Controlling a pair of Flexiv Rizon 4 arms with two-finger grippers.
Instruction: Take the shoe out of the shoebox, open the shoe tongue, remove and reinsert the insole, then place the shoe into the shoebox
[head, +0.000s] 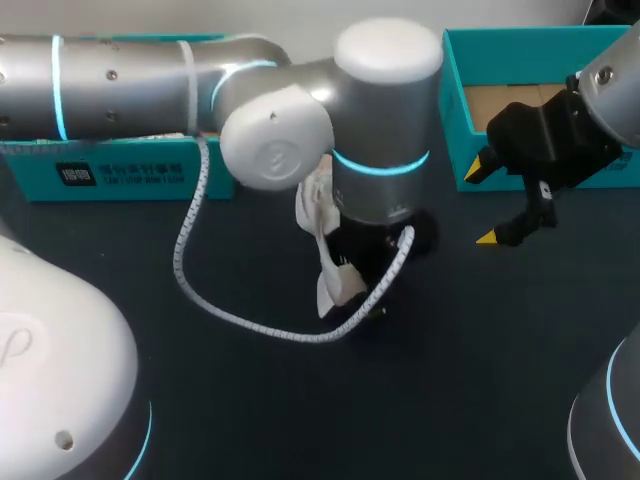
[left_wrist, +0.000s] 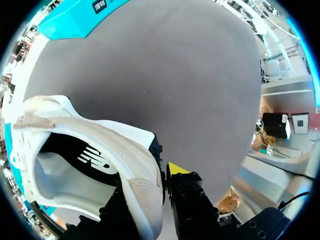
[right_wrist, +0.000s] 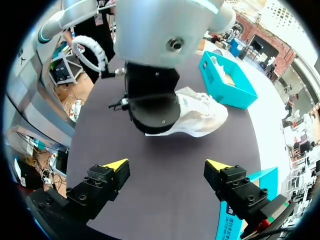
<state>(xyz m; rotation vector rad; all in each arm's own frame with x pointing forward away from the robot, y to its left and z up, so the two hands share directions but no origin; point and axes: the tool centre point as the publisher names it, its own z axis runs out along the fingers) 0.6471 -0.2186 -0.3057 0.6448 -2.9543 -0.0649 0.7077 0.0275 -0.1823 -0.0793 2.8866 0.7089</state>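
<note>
White shoe is held up in the air, out of the teal shoebox, near mid-table and well apart from the box. The sole is clear of the dark table.

Left gripper is clamping the shoe's collar wall, one finger inside and one outside. Right gripper is hanging released with its fingers spread, facing the shoe across bare tabletop.

Insole is showing inside the shoe, apparently seated.

Judgement: taking the shoe out is looking done. Tongue opening and insole work are probably pending, though the frames are not settling this. Returning the shoe to the box is remaining.
</note>
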